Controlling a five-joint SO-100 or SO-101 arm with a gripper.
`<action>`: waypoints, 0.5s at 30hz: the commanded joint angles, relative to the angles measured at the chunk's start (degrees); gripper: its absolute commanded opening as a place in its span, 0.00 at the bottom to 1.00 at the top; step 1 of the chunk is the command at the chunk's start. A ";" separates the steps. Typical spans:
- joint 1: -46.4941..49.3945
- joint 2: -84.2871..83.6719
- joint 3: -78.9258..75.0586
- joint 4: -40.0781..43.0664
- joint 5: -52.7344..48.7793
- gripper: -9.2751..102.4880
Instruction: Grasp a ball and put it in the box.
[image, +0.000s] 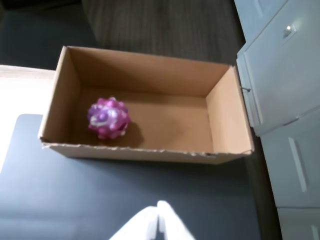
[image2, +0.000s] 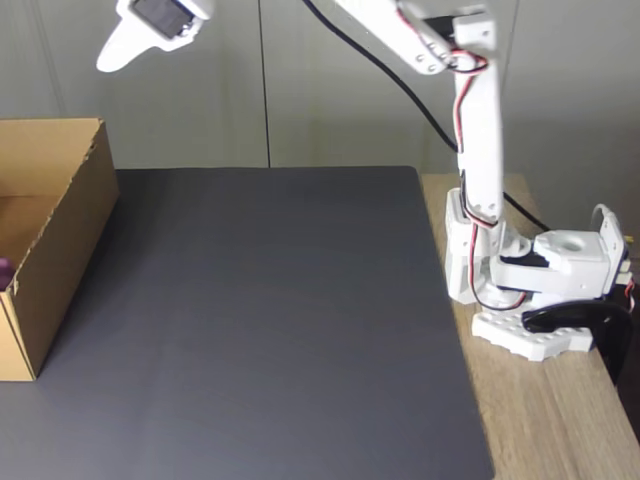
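The knobby pink, purple and white ball (image: 108, 118) lies on the floor of the brown cardboard box (image: 150, 151), in its left part as the wrist view shows it. In the fixed view the box (image2: 60, 235) stands at the left edge of the mat, and a sliver of the ball (image2: 4, 270) shows inside it. My white gripper (image: 159, 212) hangs high in the air, well short of the box, its fingers pressed together with nothing between them. The fixed view shows the gripper (image2: 106, 60) raised near the top left, short of the box's near wall.
A dark mat (image2: 270, 320) covers the table, with bare wood (image2: 560, 420) on the right where the arm's white base (image2: 530, 290) is mounted. White cabinet drawers (image: 285, 90) stand beside the box's right end in the wrist view.
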 joint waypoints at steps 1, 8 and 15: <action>-0.18 7.91 7.73 -5.36 -0.18 0.08; -0.70 18.37 24.61 -10.46 -0.09 0.08; -0.09 26.28 37.44 -14.85 -0.88 0.08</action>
